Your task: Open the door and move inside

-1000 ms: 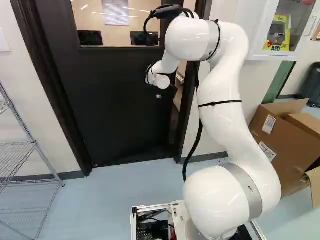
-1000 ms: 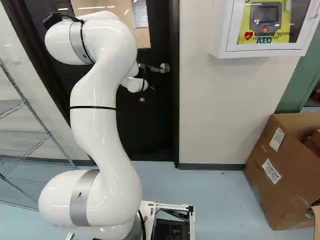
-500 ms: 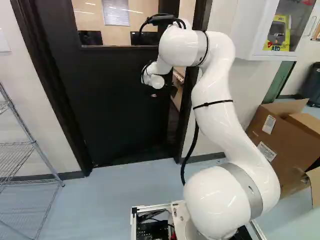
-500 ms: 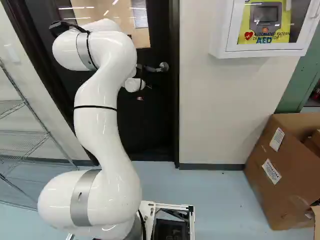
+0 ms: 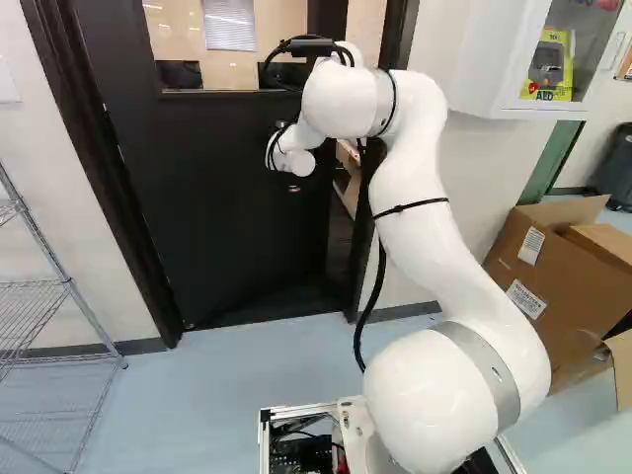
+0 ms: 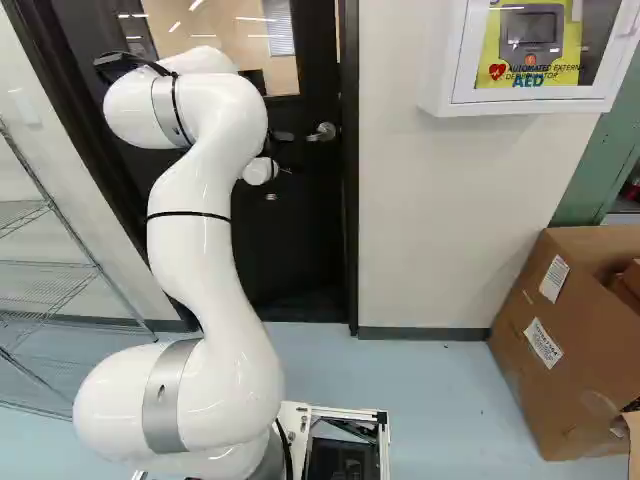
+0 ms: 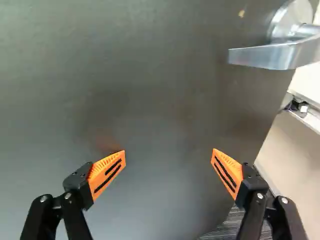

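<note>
pale blue floor is running up to the dark door, which is standing ajar. the gripper is facing the door, its two fingers standing wide apart, and the lever handle is jutting from the door near its open edge.

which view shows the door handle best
The wrist view: the door handle looks largest there, its lever and round base easy to make out, ahead of the open gripper and off to one side. The right base view shows it small, near the arm; in the left base view I cannot make it out clearly.
</note>
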You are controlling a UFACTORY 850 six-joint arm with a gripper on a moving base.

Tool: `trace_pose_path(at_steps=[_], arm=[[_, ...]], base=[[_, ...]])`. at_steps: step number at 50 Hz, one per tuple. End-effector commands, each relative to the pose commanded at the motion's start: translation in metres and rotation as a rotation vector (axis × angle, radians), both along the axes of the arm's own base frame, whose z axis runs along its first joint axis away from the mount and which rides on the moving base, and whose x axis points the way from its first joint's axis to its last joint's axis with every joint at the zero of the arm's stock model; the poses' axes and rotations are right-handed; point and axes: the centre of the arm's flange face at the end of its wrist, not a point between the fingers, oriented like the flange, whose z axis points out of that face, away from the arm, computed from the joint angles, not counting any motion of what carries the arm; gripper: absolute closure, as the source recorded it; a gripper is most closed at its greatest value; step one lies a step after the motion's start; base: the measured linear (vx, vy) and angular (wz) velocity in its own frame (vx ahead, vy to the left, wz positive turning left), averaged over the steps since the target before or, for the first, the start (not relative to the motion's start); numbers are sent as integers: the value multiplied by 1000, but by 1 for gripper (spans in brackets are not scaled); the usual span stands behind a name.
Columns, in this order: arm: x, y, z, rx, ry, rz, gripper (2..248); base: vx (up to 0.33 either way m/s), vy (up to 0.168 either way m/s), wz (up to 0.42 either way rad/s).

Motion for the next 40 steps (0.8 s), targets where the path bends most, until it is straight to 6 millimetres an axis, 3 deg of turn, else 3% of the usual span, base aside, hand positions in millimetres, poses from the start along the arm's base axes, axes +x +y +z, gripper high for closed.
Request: trace_pose_path(at_steps=[22, 40], arm=[[33, 24, -10, -36, -33, 69, 3], [8, 24, -4, -42, -6, 78, 3]], base=[[0, 0, 0], [0, 0, 0]])
